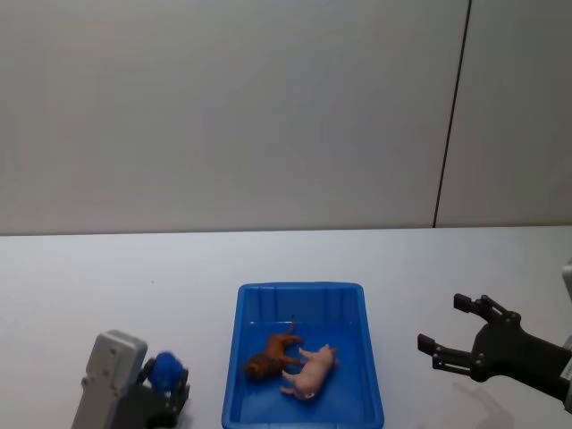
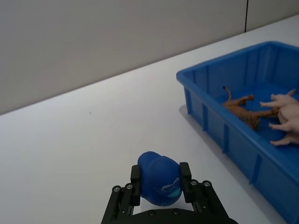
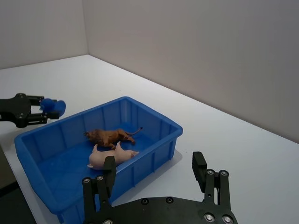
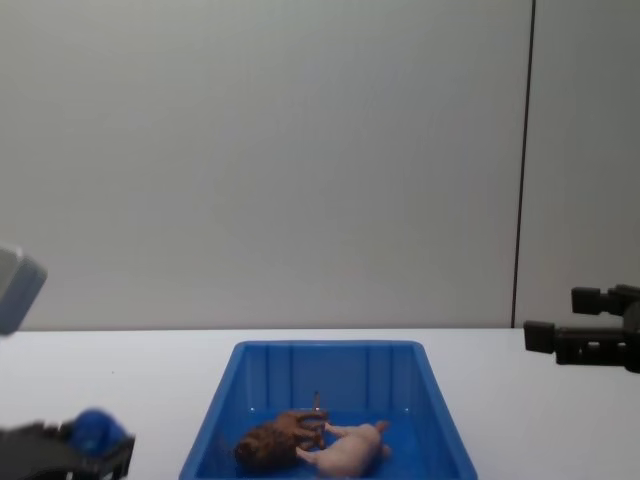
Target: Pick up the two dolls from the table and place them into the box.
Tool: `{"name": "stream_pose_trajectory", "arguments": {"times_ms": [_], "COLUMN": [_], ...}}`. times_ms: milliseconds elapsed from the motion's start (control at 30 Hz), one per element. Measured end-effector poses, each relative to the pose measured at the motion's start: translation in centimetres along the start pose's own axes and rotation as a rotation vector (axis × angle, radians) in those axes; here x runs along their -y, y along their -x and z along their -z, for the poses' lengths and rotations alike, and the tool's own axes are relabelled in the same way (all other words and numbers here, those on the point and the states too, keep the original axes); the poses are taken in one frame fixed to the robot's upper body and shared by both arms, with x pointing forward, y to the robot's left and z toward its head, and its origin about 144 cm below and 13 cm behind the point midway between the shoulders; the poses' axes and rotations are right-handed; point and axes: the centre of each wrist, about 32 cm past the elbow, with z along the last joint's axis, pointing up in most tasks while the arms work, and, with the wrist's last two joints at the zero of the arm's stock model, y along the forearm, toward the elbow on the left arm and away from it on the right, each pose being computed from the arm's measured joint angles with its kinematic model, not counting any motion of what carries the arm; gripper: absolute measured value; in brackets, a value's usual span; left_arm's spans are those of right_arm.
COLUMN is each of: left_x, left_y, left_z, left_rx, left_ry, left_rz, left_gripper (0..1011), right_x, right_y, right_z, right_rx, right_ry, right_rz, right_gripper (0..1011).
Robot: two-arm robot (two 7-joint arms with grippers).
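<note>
Task does not look done yet: two dolls lie inside the bright blue ribbed plastic box [image 1: 304, 295], lower centre of the head view, on the flat white tabletop [image 1: 107, 277]. No doll remains on the table in these pictures, so nothing left to pick, as far as I can judge.

Left to right:

Left gripper [image 1: 163, 386], lower left corner of the head view, just left of the box and outside it, raised over the table. Its fingers are clamped on a smooth blue object [image 2: 159, 178], which sits between the two black pads at bottom centre of the left wrist view. The object looks like one more toy to put away; it is not in the box.

Shaggy reddish-brown four-legged animal figurine [image 1: 271, 354] lies on its side on the box floor, left of centre. Pale pink plastic pig [image 1: 311, 371] lies on its side right beside it, touching or nearly so.

Right gripper [image 1: 458, 326], lower right of the head view, well right of the box, above bare table. Fingers spread wide, holding nothing, touching nothing.
</note>
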Motion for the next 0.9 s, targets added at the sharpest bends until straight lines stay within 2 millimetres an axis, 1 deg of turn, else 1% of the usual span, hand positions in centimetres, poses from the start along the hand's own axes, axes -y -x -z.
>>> {"name": "stream_pose_trajectory", "arguments": {"times_ms": [233, 267, 533, 633, 700, 733, 800, 833, 900], "left_x": [1.0, 1.3, 2.8, 3.5, 4.1, 4.5, 4.8, 5.0, 5.6], "left_y": [-0.1, 0.0, 0.9, 1.4, 1.9, 2.3, 2.7, 2.8, 3.3], "left_z": [-2.4, -3.0, -5.2, -5.8, -6.3, -6.6, -6.8, -6.9, -7.2], "left_rx": [0.043, 0.05, 0.078, 0.084, 0.087, 0.087, 0.087, 0.087, 0.084], "left_ry": [0.079, 0.098, 0.176, 0.198, 0.216, 0.228, 0.239, 0.244, 0.259], "left_rz": [0.039, 0.05, 0.127, 0.161, 0.192, 0.214, 0.232, 0.244, 0.274], "left_gripper": [452, 448, 399, 485, 568, 589, 664, 664, 777], "right_x": [0.0, 0.0, 0.0, 0.0, 0.0, 0.0, 0.0, 0.0, 0.0], "right_y": [0.0, 0.0, 0.0, 0.0, 0.0, 0.0, 0.0, 0.0, 0.0], "right_z": [0.0, 0.0, 0.0, 0.0, 0.0, 0.0, 0.0, 0.0, 0.0], "right_rx": [0.0, 0.0, 0.0, 0.0, 0.0, 0.0, 0.0, 0.0, 0.0], "right_ry": [0.0, 0.0, 0.0, 0.0, 0.0, 0.0, 0.0, 0.0, 0.0], "right_rz": [0.0, 0.0, 0.0, 0.0, 0.0, 0.0, 0.0, 0.0, 0.0], "right_gripper": [1001, 1001, 1001, 1001, 1001, 1001, 1001, 1001, 1001]}}
